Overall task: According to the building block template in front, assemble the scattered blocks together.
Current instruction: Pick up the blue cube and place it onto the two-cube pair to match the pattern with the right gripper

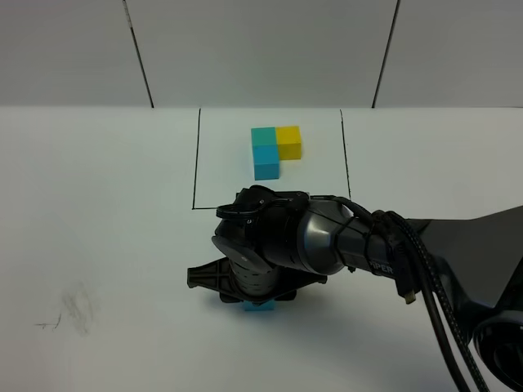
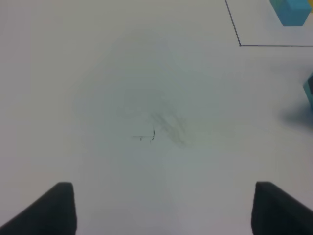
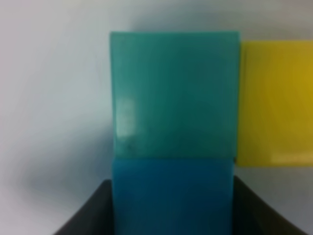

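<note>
The building block template lies inside a thin black rectangle at the back: teal-green, yellow and sky-blue cubes joined in an L. My right gripper reaches across the middle and covers the scattered blocks; only a sky-blue corner shows under it. In the right wrist view the gripper is shut on the sky-blue block, which touches the teal-green block. The yellow block sits beside the teal-green one. My left gripper is open and empty over bare table.
A faint grey smudge marks the table at the front left, also in the left wrist view. The black frame's corner and a block edge show there. The right arm's cables cross the right side.
</note>
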`<state>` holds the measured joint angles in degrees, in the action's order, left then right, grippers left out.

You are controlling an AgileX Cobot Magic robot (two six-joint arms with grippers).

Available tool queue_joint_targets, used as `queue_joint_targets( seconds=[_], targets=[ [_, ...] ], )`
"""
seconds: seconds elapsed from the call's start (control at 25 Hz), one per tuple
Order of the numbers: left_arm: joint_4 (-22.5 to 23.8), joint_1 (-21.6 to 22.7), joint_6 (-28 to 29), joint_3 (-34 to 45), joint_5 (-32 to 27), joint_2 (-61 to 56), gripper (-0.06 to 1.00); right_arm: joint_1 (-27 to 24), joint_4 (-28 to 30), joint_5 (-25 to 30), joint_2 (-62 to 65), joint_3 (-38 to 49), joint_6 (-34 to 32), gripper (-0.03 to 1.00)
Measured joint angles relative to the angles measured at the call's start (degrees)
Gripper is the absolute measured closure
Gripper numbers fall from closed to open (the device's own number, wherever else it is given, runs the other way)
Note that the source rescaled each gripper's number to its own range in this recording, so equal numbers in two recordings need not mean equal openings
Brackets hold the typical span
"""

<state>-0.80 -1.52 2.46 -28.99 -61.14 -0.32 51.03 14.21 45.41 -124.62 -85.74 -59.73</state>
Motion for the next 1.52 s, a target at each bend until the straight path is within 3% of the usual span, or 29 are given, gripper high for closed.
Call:
queue_joint_targets(
  seconds=[0.84,0.92,1.24,1.32,1.52],
  targets=[
    [0.0,0.0,0.0,0.0,0.0,0.0,0.35,0.0,-3.9,4.0,-1.0,-2.9,3.7,0.77],
    [0.0,0.0,0.0,0.0,0.0,0.0,0.35,0.0,-4.4,4.1,-1.0,-3.0,4.9,0.72],
    [0.0,0.0,0.0,0.0,0.0,0.0,0.35,0.0,-4.8,6.6,1.7,-3.0,8.6,0.25],
    [0.0,0.0,0.0,0.0,0.0,0.0,0.35,0.0,-4.8,8.1,4.1,-3.0,9.4,0.19],
    [0.0,0.0,0.0,0.0,0.0,0.0,0.35,0.0,-3.0,11.9,11.1,-3.0,9.9,0.16]
  ],
)
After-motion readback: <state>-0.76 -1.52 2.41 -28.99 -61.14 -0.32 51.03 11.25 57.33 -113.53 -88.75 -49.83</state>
